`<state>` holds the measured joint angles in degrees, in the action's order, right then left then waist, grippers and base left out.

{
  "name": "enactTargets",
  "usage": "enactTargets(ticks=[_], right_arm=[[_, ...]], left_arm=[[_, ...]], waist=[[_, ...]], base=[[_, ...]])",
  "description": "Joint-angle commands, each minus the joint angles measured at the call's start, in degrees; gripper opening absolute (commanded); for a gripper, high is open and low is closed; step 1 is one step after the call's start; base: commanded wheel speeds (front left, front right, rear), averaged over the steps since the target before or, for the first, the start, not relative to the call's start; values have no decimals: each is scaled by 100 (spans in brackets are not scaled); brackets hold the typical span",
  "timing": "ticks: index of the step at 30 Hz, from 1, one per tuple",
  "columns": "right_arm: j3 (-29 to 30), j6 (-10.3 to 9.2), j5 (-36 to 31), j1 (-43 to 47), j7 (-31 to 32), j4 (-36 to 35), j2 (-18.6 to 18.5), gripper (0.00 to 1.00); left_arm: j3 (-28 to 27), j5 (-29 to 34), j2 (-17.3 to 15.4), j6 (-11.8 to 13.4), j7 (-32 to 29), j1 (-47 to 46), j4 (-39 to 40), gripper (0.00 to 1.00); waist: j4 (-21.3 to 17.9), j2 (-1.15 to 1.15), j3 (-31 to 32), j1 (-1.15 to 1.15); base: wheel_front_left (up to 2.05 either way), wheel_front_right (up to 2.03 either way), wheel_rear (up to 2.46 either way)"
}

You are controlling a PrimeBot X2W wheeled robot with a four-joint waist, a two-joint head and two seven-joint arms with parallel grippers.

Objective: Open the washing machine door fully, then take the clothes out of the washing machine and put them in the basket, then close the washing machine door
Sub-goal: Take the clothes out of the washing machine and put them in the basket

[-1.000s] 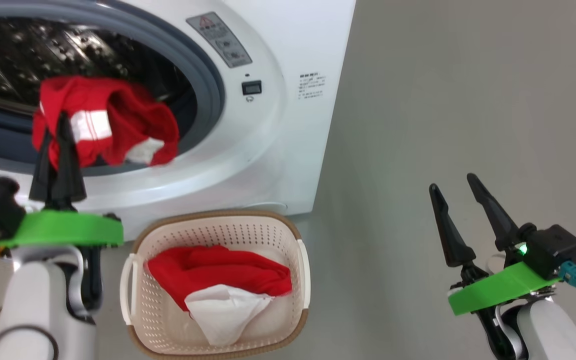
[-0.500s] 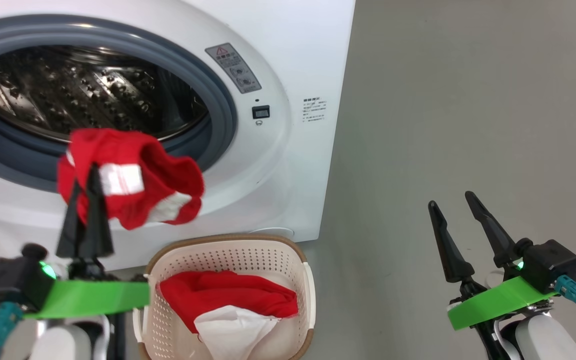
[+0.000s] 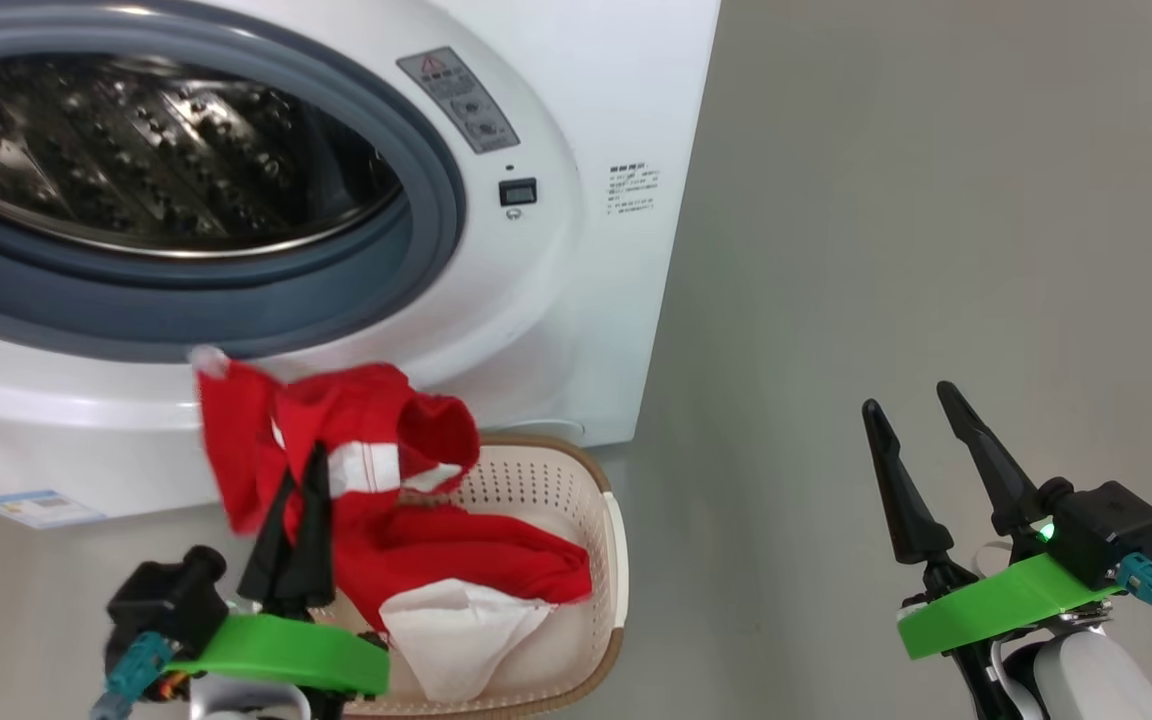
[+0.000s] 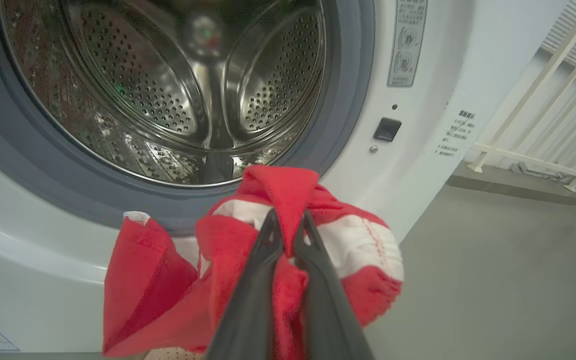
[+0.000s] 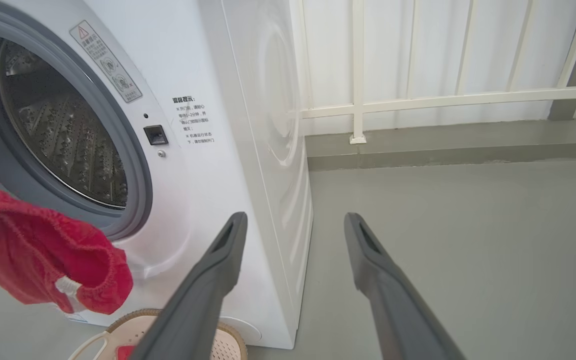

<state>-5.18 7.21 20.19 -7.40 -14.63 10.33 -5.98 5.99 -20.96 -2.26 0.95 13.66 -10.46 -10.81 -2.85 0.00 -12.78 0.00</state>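
Clamped on clothes, the left pincer poises them over the basket at the washer's 6 o'clock for release; right pincer wide.

The left gripper, fingers closed, held a red garment above the left edge of the basket. A second red garment with a white part lay inside the basket. The basket stood on the floor just in front of the washing machine, whose drum was exposed. The right gripper hung open, well apart from the basket.
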Motion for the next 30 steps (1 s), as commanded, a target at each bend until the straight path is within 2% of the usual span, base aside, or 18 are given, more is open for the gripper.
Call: enactTargets(ticks=[1, 15, 19, 25, 30], right_arm=[[-113, 28, 20, -196, -37, -167, -20, 100], [-206, 28, 32, -597, -37, -213, -38, 100], [-216, 28, 42, -701, -37, -234, -42, 100], [-315, 28, 58, -891, -37, -256, 5, 100], [-442, 28, 93, -1052, -37, -266, 46, 100]], left_arm=[[-98, -164, -63, -38, 50, -175, -118, 0], [663, -1125, -63, -284, 93, -1372, -3036, 0], [873, -1783, -62, -409, -161, -1802, -3875, 0], [1252, -2236, -62, -443, -470, -2454, -4835, 0], [1471, -2331, -62, -372, -680, -2868, -5533, 0]], waist=[[-14, 0, -191, 0], [-178, 0, -937, 0], [-232, 0, -1207, 0], [-321, 0, -1598, 0], [-428, 0, -1851, 0]], base=[[0, 0, 0], [0, 0, 0], [0, 0, 0], [0, 0, 0], [0, 0, 0]])
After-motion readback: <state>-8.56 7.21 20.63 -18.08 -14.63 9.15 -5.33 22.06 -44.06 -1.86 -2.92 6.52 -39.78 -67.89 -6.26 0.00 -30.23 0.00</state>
